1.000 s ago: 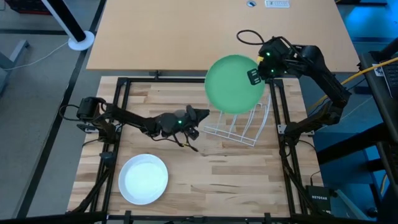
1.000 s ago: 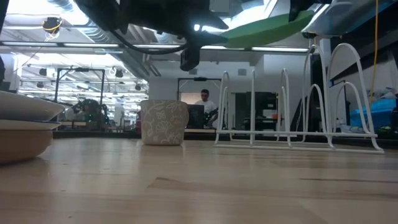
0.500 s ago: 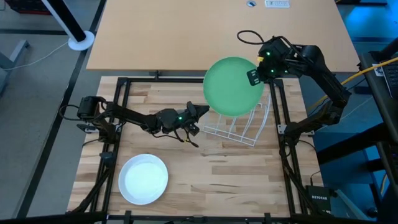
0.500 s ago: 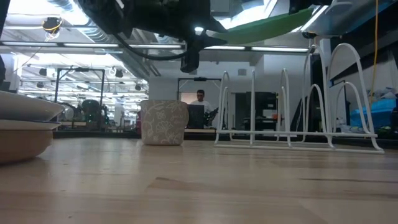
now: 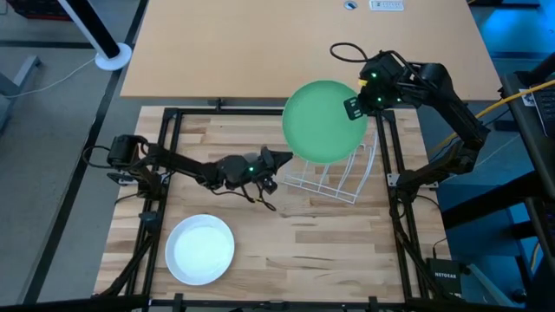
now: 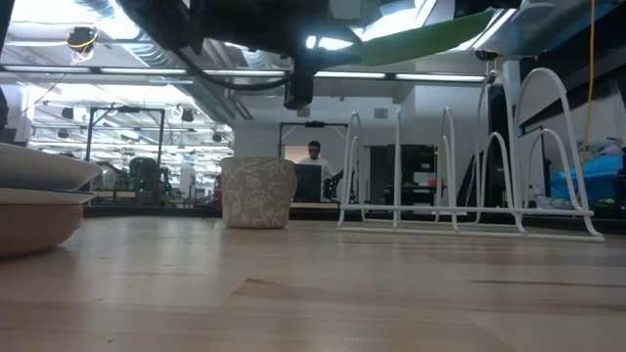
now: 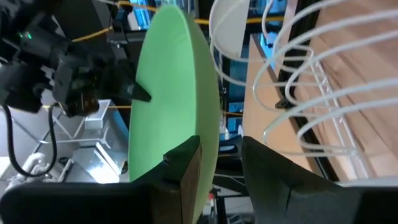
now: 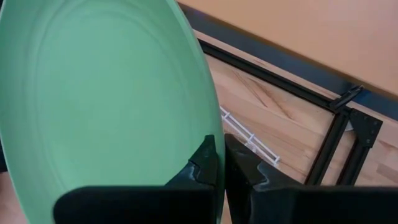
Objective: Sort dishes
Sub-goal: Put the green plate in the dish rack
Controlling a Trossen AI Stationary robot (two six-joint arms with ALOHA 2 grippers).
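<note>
Green plate point(image 5: 325, 120), clamped at its rim by my right gripper point(image 5: 355, 107), hangs flat over the rack point(image 5: 334, 173); my open left gripper point(image 5: 279, 159) straddles its near edge.

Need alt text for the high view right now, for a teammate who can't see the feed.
The right tool holds a green plate by its rim above the white wire rack, with the left tool at the plate's opposite edge. A white plate lies on the wooden table near the front left.
</note>
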